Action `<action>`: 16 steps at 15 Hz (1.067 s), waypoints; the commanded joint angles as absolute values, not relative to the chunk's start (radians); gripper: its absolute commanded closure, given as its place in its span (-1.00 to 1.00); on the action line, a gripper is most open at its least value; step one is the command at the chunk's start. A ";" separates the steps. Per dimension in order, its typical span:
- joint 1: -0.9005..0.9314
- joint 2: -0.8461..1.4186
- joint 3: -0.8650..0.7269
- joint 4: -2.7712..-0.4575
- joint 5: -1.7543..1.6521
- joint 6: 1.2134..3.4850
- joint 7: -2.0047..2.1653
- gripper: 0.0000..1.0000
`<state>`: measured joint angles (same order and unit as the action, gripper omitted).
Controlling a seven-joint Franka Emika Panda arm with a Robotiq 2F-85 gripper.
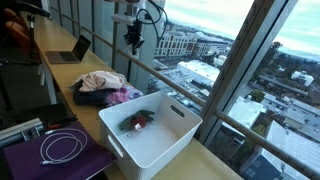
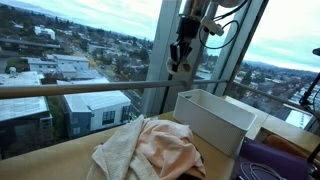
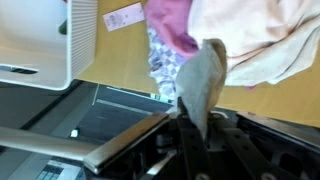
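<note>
My gripper hangs high above the wooden counter, close to the window, and is shut on a small grey cloth. The cloth dangles from the jaws in one exterior view. In the wrist view the gripper pinches the cloth's lower end. Below it lies a pile of clothes, cream, pink and dark, which also shows in an exterior view and the wrist view. A white bin stands beside the pile, with a red and green item inside.
A laptop sits open farther along the counter. A coiled white cable lies on a purple mat near the bin. A window rail and glass run along the counter's edge. The bin also shows in the wrist view.
</note>
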<state>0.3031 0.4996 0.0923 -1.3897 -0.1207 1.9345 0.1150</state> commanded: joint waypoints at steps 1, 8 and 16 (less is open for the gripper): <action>0.396 0.486 0.141 -1.493 -0.144 1.929 0.229 0.95; 0.531 0.580 0.199 -1.667 -0.127 2.086 0.409 0.95; 0.404 0.493 0.195 -1.805 -0.091 2.278 0.224 -0.14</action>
<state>0.4636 0.5842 0.1731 -1.7332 -0.1236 2.2538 0.3167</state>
